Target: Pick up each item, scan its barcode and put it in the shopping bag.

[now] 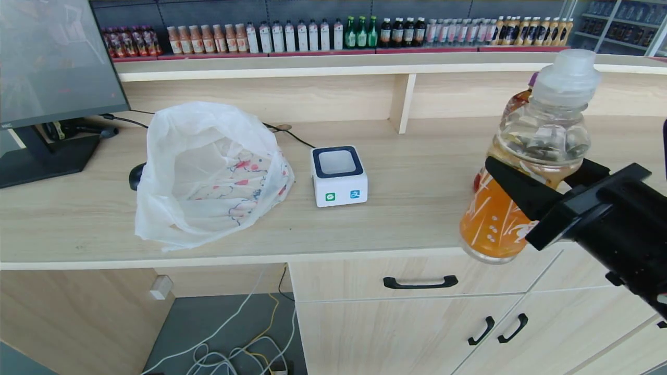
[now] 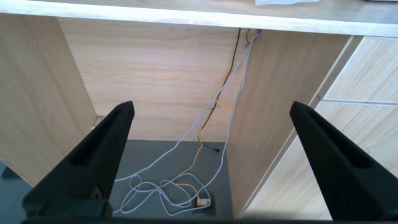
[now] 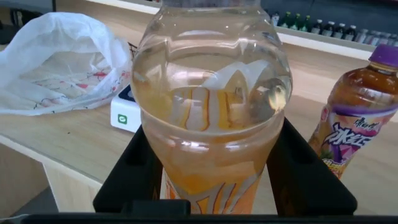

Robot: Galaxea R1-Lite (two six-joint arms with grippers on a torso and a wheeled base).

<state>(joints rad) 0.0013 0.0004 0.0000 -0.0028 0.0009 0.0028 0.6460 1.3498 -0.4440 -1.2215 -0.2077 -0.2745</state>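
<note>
My right gripper [image 1: 542, 179] is shut on an orange-drink bottle [image 1: 526, 172] with a clear white cap, held upright in the air above the counter's front right edge. The same bottle [image 3: 214, 124] stands between the black fingers [image 3: 127, 171] in the right wrist view. A second bottle with a purple cap [image 3: 351, 118] stands on the counter behind it. The white scanner box [image 1: 338, 175] sits mid-counter. The open white shopping bag [image 1: 208, 172] lies to the scanner's left. My left gripper [image 2: 211, 162] is open, low in front of the counter's open bay.
A monitor [image 1: 52, 57] on a black stand occupies the counter's far left. Cables [image 2: 186, 180] trail on the floor under the counter. Drawers with black handles [image 1: 420, 283] are below the counter front. A raised shelf [image 1: 365, 62] runs behind, with rows of bottles beyond.
</note>
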